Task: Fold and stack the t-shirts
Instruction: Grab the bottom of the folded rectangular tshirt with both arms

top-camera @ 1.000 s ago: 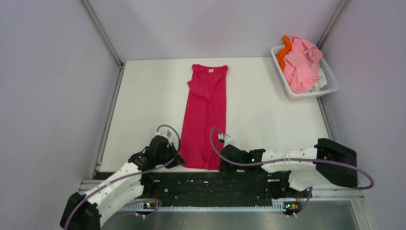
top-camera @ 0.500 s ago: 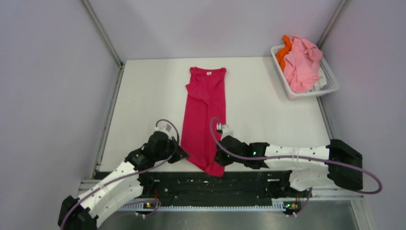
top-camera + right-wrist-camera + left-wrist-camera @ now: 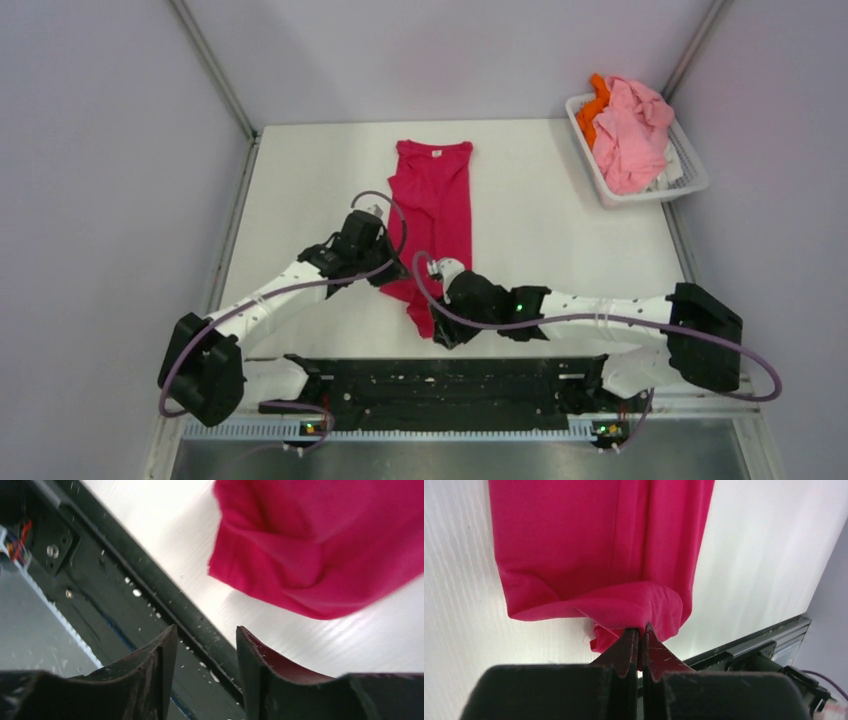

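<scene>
The magenta-red t-shirt (image 3: 435,195) lies lengthwise on the white table, its neck label at the far end. Its near hem is lifted and doubled back. My left gripper (image 3: 392,278) is shut on the left part of that hem, and the left wrist view shows the cloth (image 3: 589,545) pinched between the closed tips of the gripper (image 3: 640,630). My right gripper (image 3: 437,335) is at the hem's right corner. In the right wrist view the gripper (image 3: 206,632) has its jaws apart and empty, and the cloth (image 3: 325,545) hangs just beyond them.
A white slatted basket (image 3: 690,180) at the far right holds a light pink shirt (image 3: 630,135) and an orange one (image 3: 597,105). A black rail (image 3: 440,375) runs along the table's near edge. Grey walls close in both sides.
Both grippers have carried the shirt's near hem away from the table edge toward the neck, folding it back. The left arm has moved farthest. The right gripper's jaws now stand apart.
</scene>
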Motion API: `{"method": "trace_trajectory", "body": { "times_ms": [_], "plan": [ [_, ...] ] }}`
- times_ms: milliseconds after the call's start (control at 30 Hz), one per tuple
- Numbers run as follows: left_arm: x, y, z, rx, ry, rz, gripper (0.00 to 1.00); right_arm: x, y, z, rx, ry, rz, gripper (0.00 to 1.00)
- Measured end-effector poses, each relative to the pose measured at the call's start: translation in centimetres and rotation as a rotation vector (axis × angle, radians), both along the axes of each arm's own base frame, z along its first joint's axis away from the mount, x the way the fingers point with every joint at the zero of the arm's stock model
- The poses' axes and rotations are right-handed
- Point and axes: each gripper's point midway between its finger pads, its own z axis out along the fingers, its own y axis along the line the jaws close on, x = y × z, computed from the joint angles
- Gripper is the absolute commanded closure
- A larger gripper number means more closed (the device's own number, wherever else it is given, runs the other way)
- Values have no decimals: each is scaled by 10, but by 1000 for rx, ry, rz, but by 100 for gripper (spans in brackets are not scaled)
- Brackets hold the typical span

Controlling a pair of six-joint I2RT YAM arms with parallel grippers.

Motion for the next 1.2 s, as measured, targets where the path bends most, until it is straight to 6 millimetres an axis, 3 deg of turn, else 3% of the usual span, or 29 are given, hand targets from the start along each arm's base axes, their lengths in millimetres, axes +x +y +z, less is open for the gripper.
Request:
{"method": "trace_trajectory", "body": {
  "times_ms": [100,200,400,567,700,733,800,833,1067,1200],
  "plan": [
    [-9,2,-12,9,37,-12,100,-28,9,-12,-36,-16,116,48],
    [-14,6,-21,22,56,-12,100,-36,20,-20,-40,-50,179,46],
    [-20,14,-35,54,80,3,100,-17,34,-42,-101,-139,188,45],
    [-23,18,-42,66,90,11,100,-5,34,-62,-180,-192,194,47],
    [-28,21,-50,73,108,15,100,9,37,-67,-220,-256,155,58],
    [-30,22,-53,75,113,16,100,12,38,-67,-227,-269,144,65],
    [-34,25,-58,79,123,19,100,16,37,-68,-248,-297,112,92],
    [-36,26,-59,80,126,20,100,18,36,-68,-253,-307,90,100],
    [-52,35,-59,62,125,37,100,6,31,-68,-293,-335,36,100],
    [-70,48,-52,66,117,41,100,-32,16,-65,-263,-269,117,100]
  ]
}}
